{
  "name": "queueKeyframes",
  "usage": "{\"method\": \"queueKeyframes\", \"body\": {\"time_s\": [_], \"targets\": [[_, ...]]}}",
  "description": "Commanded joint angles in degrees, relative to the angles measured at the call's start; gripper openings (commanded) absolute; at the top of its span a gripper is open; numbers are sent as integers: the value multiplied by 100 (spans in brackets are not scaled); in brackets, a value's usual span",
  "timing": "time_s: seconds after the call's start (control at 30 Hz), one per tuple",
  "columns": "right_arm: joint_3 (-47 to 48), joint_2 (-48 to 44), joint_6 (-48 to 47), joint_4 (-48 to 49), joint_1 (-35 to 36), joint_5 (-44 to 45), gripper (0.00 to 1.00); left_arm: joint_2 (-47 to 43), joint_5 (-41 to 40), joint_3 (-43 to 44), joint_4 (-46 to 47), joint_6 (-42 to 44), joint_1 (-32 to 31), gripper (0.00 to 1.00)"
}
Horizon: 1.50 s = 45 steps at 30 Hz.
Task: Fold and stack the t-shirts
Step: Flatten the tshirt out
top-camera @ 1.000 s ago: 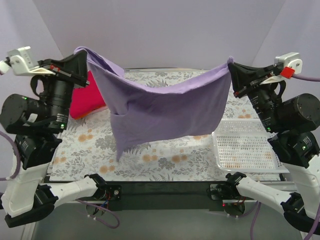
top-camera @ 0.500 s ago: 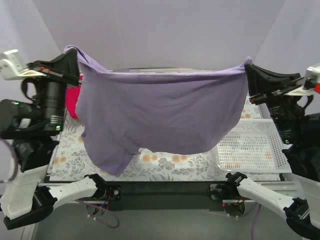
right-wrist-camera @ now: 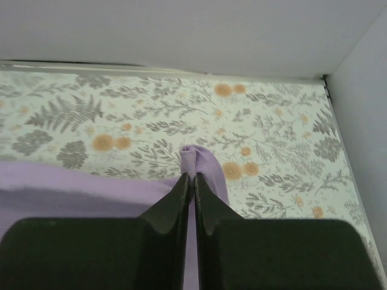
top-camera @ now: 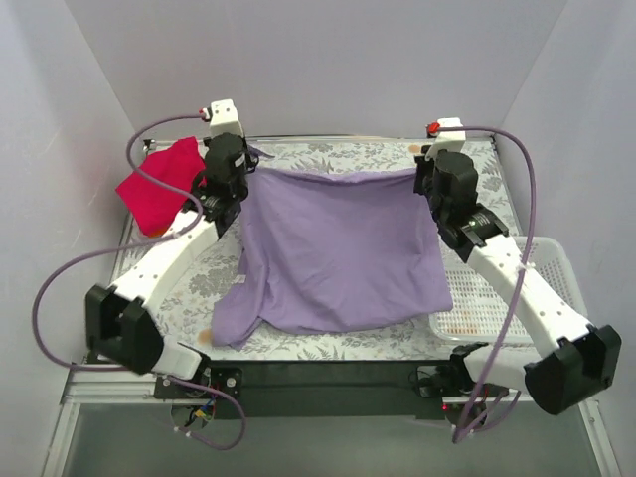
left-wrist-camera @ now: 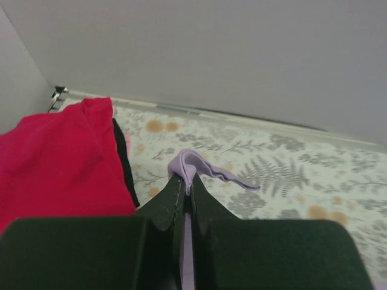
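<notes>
Lavender tee (top-camera: 338, 253) spread, lay-flat step; L gripper (left-wrist-camera: 186, 184) & R gripper (right-wrist-camera: 191, 180) clamped on far corners. Next, prob: release, regrip, fold.

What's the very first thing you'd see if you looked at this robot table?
The big purple t-shirt grabs the eye first, spread out across the middle of the flowery table. The left gripper and the right gripper each pinch one of its far corners, jaws shut on the cloth. Next comes the bright red t-shirt, folded up at the table's far left edge.
</notes>
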Motion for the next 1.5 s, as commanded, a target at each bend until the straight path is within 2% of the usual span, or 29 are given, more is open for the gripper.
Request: {"method": "queueKeyframes", "body": {"time_s": [0.0, 0.03, 0.13, 0.33, 0.5, 0.53, 0.67, 0.73, 0.77, 0.8, 0.83, 0.87, 0.9, 0.93, 0.97, 1.03, 1.23, 1.33, 1.37, 1.43, 1.47], "targets": [[153, 520, 294, 850, -477, -88, 1, 932, 751, 168, 449, -163, 415, 0], [267, 931, 303, 903, -635, -149, 1, 1466, 822, 291, 449, -171, 468, 0], [679, 1836, 399, 956, -961, -439, 1, 2311, 805, 897, 344, -207, 521, 0], [1497, 3323, 408, 939, -1401, -589, 1, 3666, 901, 2356, -244, -180, 538, 0], [2165, 3931, 409, 860, -1612, -782, 1, 4467, 708, 3498, -586, 13, 565, 0], [2271, 4115, 409, 851, -1638, -809, 1, 4773, 725, 4031, -683, 65, 582, 0], [2763, 4538, 391, 711, -1700, -731, 1, 5338, 1086, 4948, -1000, 224, 574, 0], [3001, 4740, 391, 605, -1726, -677, 1, 5504, 1226, 5073, -974, 224, 565, 0], [3071, 4793, 400, 570, -1735, -660, 1, 5566, 1366, 5143, -983, 241, 573, 11], [3150, 4846, 408, 483, -1744, -642, 1, 5628, 1480, 5248, -1088, 259, 574, 40], [3238, 4898, 417, 473, -1753, -642, 1, 5655, 1621, 5249, -1141, 233, 565, 59], [3248, 4890, 426, 473, -1753, -668, 4, 5620, 1735, 5188, -1159, 181, 565, 72], [3239, 4873, 426, 473, -1753, -738, 18, 5541, 1884, 4935, -1142, 50, 565, 91], [3213, 4759, 444, 473, -1753, -808, 51, 5323, 1955, 4802, -1124, -30, 573, 91], [3117, 4680, 461, 473, -1762, -861, 63, 5190, 2000, 4662, -1098, -83, 574, 91], [2985, 4365, 461, 473, -1744, -1081, 73, 4700, 2193, 4187, -957, -276, 565, 91], [2089, 3302, 277, 473, -1367, -1213, 76, 3284, 2938, 2599, -552, -724, 565, 92], [1299, 2748, 399, 482, -1113, -1248, 75, 2905, 3186, 1894, -535, -1137, 521, 92], [1131, 2624, 435, 508, -1033, -1257, 74, 2834, 3239, 1361, -509, -1330, 503, 92], [665, 2291, 435, 544, -761, -1161, 74, 2589, 3397, 831, -255, -1550, 495, 92], [551, 2193, 435, 552, -655, -1108, 74, 2509, 3685, 315, -132, -1621, 486, 92]]}}
